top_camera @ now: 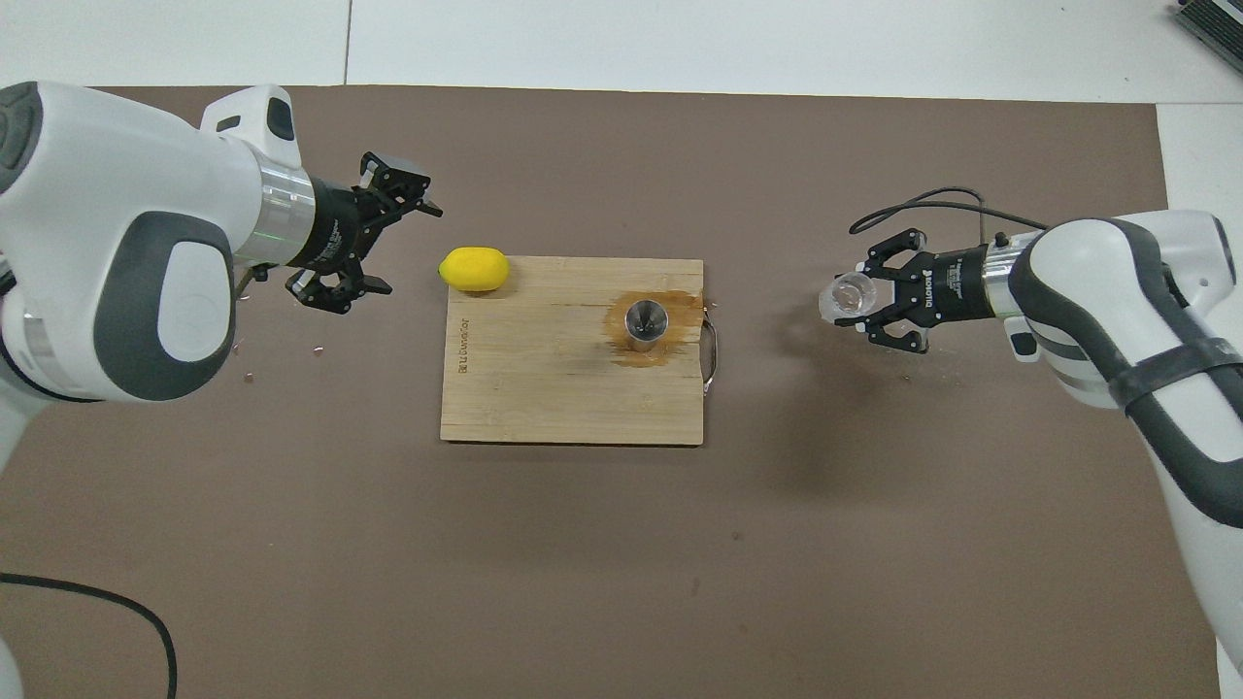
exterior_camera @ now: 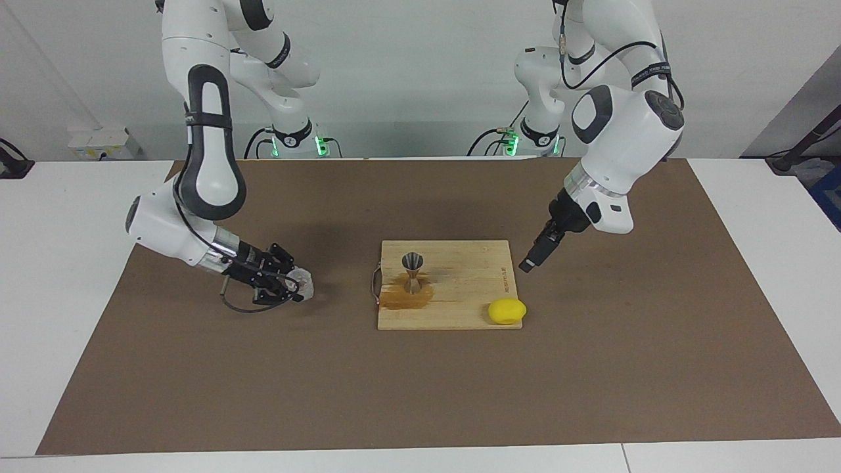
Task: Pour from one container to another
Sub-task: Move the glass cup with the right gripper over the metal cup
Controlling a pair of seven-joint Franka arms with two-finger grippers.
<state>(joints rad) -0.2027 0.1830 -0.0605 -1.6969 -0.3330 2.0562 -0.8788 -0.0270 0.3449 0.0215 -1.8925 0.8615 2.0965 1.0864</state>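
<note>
The clear glass cup (exterior_camera: 305,283) (top_camera: 849,293) is in my right gripper (exterior_camera: 294,288) (top_camera: 862,299), which is shut on it low over the brown mat, between the right arm's end of the table and the board. The metal jigger (exterior_camera: 412,270) (top_camera: 646,322) stands upright on the wooden board (exterior_camera: 460,309) (top_camera: 544,388) in a brown puddle (exterior_camera: 401,299). My left gripper (exterior_camera: 527,265) (top_camera: 410,248) hangs open and holds nothing, over the mat just off the board's edge at the left arm's end, close to the lemon.
A yellow lemon (exterior_camera: 506,311) (top_camera: 474,269) lies at the board's corner toward the left arm's end. The board has a metal handle (top_camera: 714,354) on the edge facing the cup. A brown mat (exterior_camera: 420,394) covers the table.
</note>
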